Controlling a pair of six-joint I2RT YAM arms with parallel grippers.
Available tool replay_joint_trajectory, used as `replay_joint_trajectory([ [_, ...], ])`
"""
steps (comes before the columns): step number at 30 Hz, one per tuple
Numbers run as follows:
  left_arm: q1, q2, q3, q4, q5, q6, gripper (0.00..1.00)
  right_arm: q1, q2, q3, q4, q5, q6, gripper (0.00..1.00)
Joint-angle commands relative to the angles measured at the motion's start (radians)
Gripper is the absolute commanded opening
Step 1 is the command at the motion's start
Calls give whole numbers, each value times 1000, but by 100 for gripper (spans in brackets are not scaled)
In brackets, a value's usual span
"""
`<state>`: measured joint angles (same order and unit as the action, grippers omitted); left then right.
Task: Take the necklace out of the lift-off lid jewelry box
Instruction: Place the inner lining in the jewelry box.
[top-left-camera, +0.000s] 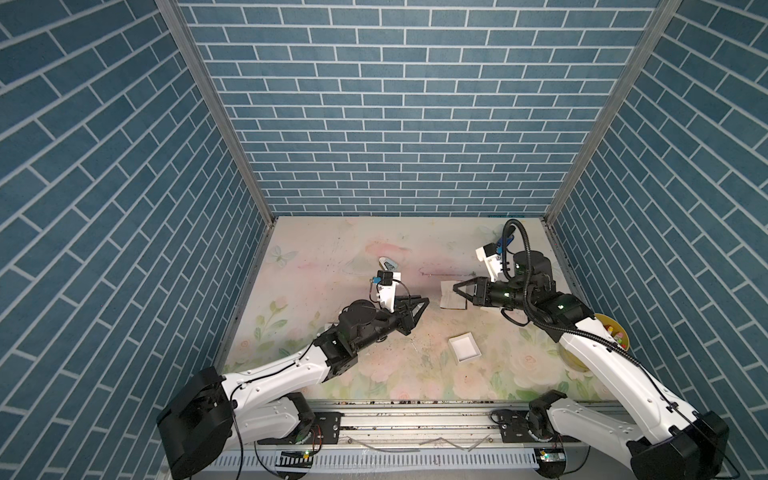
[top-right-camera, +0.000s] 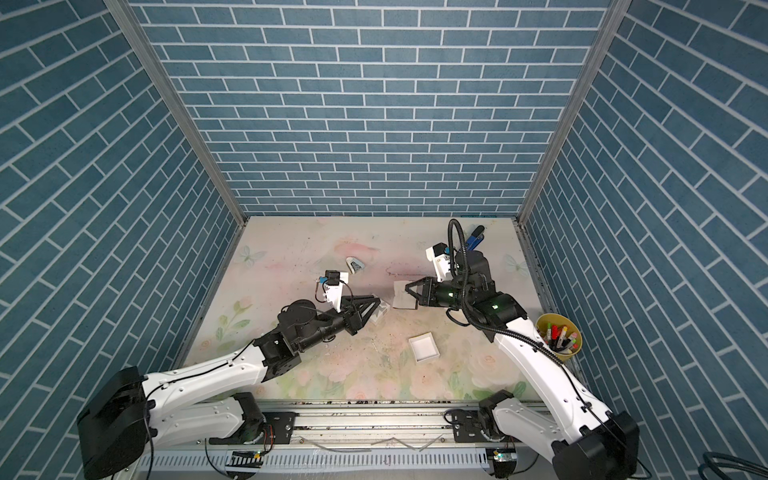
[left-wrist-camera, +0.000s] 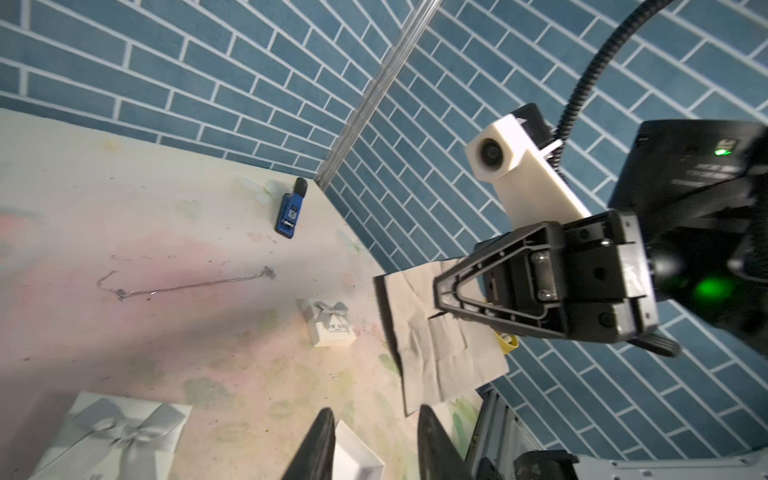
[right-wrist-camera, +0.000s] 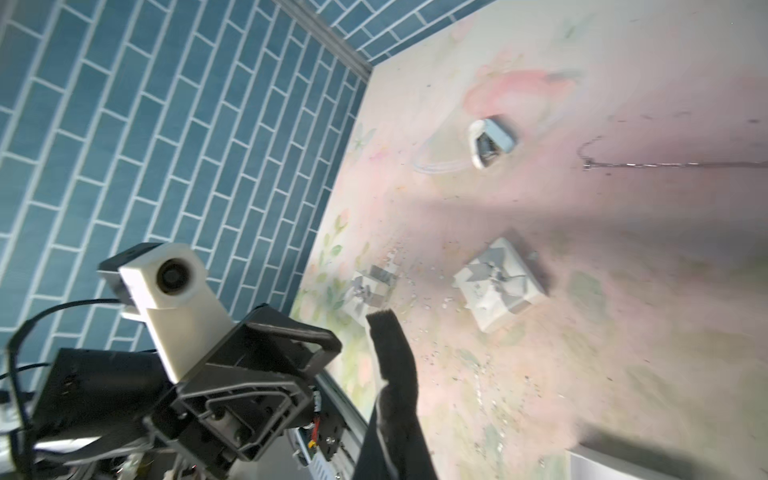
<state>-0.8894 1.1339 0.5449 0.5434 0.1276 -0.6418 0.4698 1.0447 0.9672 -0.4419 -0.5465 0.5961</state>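
Observation:
The thin silver necklace (top-left-camera: 446, 274) (top-right-camera: 409, 274) lies stretched out on the bare floral table, apart from every box; both wrist views show it too (left-wrist-camera: 199, 284) (right-wrist-camera: 665, 164). An open white box tray (top-left-camera: 464, 347) (top-right-camera: 424, 347) sits nearer the front. Three white boxes with grey bows (right-wrist-camera: 498, 282) (right-wrist-camera: 370, 291) stand under and between the arms. My right gripper (top-left-camera: 456, 288) (left-wrist-camera: 436, 307) is shut on a creased beige pad with a black side (left-wrist-camera: 436, 357) (right-wrist-camera: 390, 353), held above the table. My left gripper (top-right-camera: 377, 300) (left-wrist-camera: 374, 411) hovers open over the table, holding nothing.
A blue stapler (top-right-camera: 473, 239) (left-wrist-camera: 291, 212) lies near the back right corner. A white and pale blue object (top-left-camera: 388, 263) (right-wrist-camera: 490, 141) sits at the back middle. A yellow cup of markers (top-right-camera: 559, 336) stands at the right edge. Brick-patterned walls enclose three sides.

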Motion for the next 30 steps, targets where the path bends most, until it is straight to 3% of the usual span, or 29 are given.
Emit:
replay_joint_trajectory([
  [1,-13,16,29,-228,-66,54,35,-11,20,50,-364,173,-169,0],
  [6,-78,127,73,-319,-94,80,35,-9,93,31,-497,220,-241,0],
  [11,-134,253,59,-226,-87,13,35,-4,125,-41,-484,168,-243,0],
  [17,-175,358,40,-124,-75,-47,33,0,157,-91,-439,134,-260,0],
  [30,-231,543,82,1,-44,-95,19,0,257,-128,-287,135,-281,0],
])
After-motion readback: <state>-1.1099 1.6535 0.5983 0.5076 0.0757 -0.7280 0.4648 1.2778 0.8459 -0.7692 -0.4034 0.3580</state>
